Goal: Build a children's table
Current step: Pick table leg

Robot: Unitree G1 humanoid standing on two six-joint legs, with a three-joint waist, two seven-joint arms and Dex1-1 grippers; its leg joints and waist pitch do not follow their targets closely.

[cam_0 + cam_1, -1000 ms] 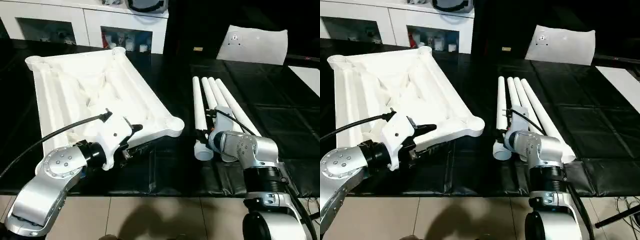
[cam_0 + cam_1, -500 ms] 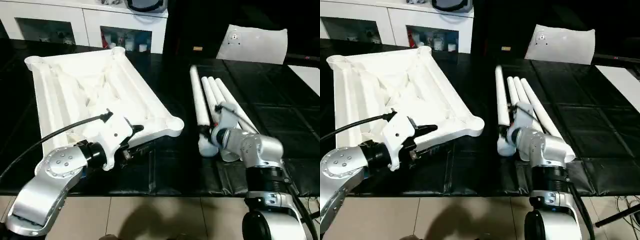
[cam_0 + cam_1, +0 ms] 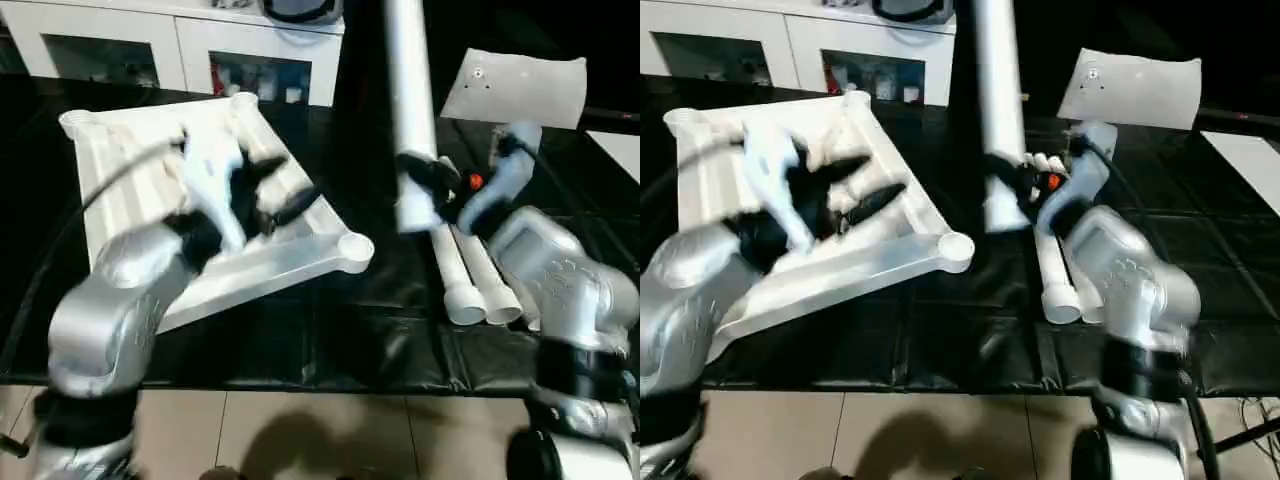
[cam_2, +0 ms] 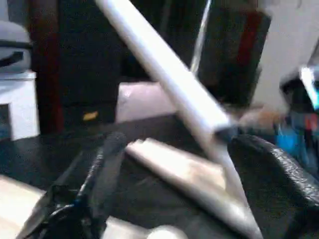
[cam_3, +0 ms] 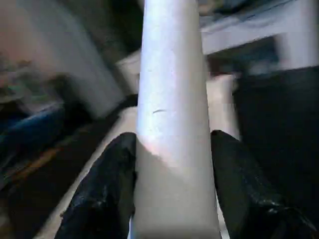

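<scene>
The right claw [image 3: 425, 190] has lifted one leg [image 3: 408, 110] off the table and stood it nearly upright. The left claw [image 3: 275, 195] has risen from the tabletop's [image 3: 270, 265] near edge to above it, fingers spread wider.

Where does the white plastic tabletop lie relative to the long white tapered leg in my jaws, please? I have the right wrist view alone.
Observer: The white ribbed tabletop lies underside up, on the robot's left of the upright leg in the right gripper.
Operator: Which socket is nearest?
Observer: The near round corner socket, facing up.
Operator: Is the left arm clear?
Observer: The left gripper hovers over the tabletop, jaws open, empty.
</scene>
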